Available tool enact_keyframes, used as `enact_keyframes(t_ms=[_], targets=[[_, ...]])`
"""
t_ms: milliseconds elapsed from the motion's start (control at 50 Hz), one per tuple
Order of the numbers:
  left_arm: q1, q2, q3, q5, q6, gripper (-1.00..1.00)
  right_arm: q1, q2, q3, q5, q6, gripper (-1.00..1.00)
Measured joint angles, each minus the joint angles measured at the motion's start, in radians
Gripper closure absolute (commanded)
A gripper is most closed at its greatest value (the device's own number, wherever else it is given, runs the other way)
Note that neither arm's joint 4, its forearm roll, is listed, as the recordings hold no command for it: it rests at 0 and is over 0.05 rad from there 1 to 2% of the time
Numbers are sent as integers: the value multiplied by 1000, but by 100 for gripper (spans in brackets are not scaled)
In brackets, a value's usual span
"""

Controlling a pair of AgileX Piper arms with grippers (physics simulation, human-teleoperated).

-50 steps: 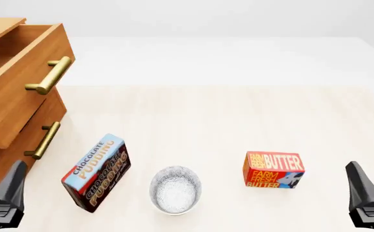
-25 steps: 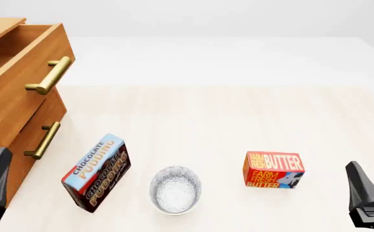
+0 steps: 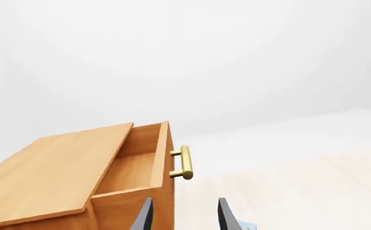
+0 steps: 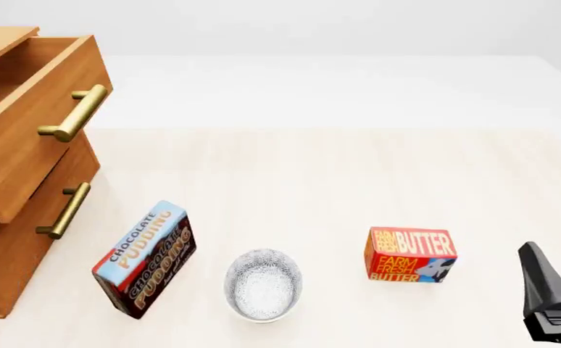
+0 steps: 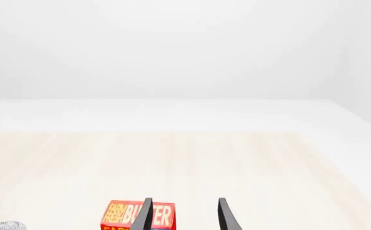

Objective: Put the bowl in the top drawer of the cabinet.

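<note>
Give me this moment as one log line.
top drawer: open, empty | bowl: on table, untouched | left gripper: open, by cabinet | right gripper: open, empty

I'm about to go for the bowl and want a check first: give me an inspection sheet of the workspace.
Surface: pale wood table, flat.
Job's things: bowl upright on the table near the front edge; top drawer of the cabinet pulled open, nothing seen inside.
Clutter: pudding box beside the bowl; butter box on its other side.
Grippers: left gripper and right gripper both open, holding nothing.
Cables: nothing seen.
Surroundings: plain white backdrop.
</note>
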Motion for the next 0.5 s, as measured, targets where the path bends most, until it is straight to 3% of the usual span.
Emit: enact_keyframes(t_ms=[500], targets=[[-71,0,-207,173,116,-100,0,0,0,0,0,-100]])
